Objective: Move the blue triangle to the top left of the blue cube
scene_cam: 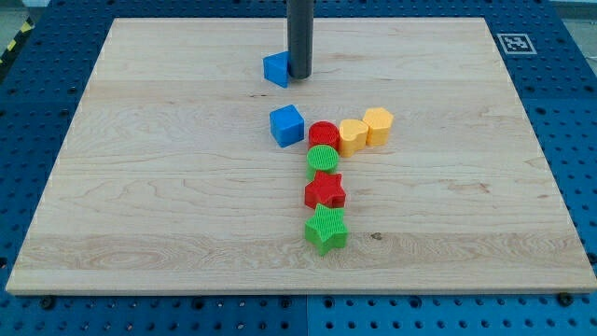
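Note:
The blue triangle (276, 69) lies near the view's top centre of the wooden board (140, 187). My tip (299, 76) rests right against its right side. The blue cube (286, 125) sits below the triangle, a short gap apart, slightly to the right of it. The triangle is above the cube and a little to its left.
A red cylinder (324, 134), a yellow heart-like block (352, 136) and a yellow hexagon (378, 125) sit in a row right of the blue cube. Below the red cylinder a green cylinder (322, 161), a red star (325, 192) and a green star (326, 229) form a column.

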Controlling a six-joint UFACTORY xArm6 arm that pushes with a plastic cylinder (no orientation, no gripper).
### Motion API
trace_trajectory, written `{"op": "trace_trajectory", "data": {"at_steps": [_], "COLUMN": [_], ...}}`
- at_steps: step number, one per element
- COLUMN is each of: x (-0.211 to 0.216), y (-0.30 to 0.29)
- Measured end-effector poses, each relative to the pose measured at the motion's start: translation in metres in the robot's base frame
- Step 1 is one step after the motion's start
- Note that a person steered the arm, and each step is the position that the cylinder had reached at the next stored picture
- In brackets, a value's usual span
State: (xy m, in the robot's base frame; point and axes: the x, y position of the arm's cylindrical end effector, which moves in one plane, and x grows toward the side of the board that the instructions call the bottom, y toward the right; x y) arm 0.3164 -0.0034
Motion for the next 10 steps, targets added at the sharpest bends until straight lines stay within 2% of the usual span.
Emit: {"op": "trace_trajectory", "data": {"at_steps": [2,3,4,5,7,8,9,10], "x": [-0.05,-0.054,-0.013,-0.02,-0.036,-0.005,-0.012,-0.038], "y": [-0.018,-0.054,-0.056,-0.056,0.012,0.024,-0.003,-0.005]}}
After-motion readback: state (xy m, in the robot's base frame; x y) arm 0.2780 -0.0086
